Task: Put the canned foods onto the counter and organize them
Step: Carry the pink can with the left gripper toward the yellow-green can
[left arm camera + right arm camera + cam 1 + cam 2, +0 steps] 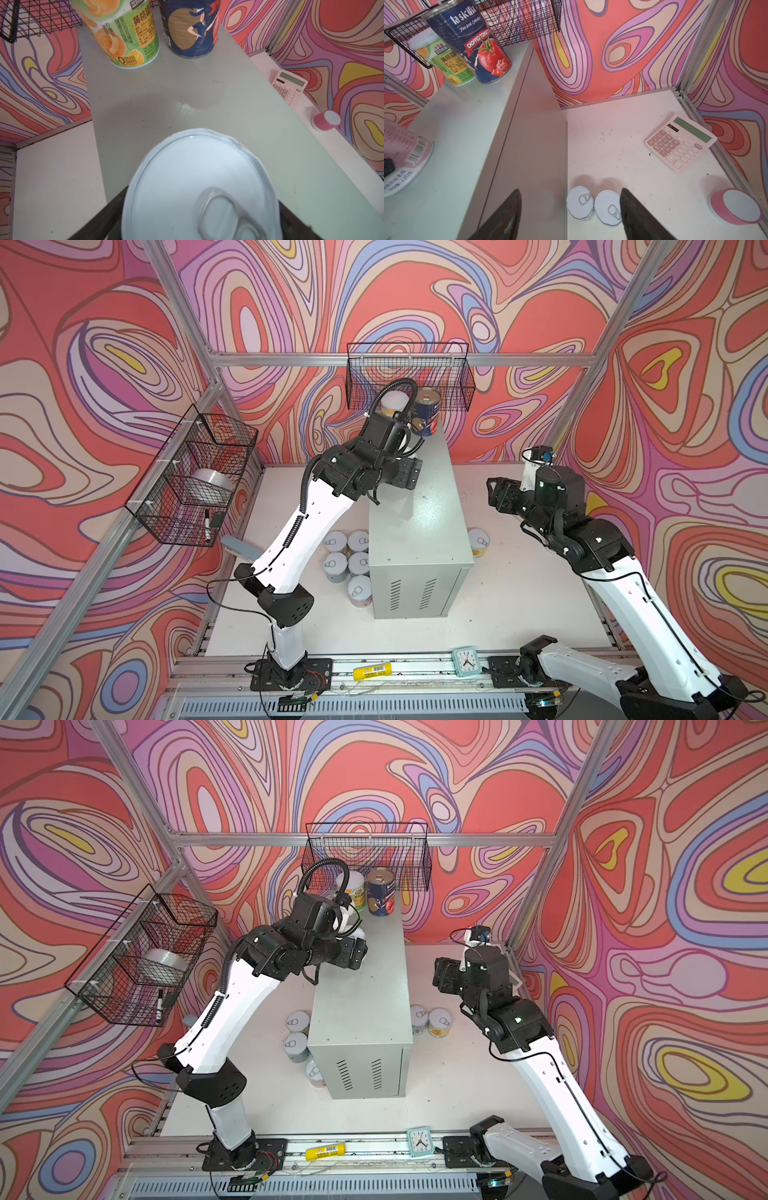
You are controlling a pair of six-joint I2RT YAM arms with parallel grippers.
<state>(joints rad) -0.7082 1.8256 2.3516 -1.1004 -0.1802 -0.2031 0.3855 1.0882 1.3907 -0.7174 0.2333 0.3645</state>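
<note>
The left gripper [199, 207] is over the middle of the counter [419, 526] with a pink can [197, 176] between its fingers [99, 220]. The can stands upright on the counter top (the right wrist view shows its base flat on the surface), but I cannot tell whether the fingers press its sides or stand just off them. At the counter's far end, under the wire basket [409, 373], a peach can [392, 404] and a navy can [428, 412] stand upright side by side. The right gripper [570, 191] hangs beside the counter's right side with its jaws spread and nothing in them. It is above two cans [580, 202] that stand touching each other on the table [623, 145], close to the counter wall. On the table left of the counter, five more cans [359, 563] stand clustered just beside it, pull tabs up. A calculator [679, 141] and a pink speaker [735, 207] sit near the table's far right corner.
</note>
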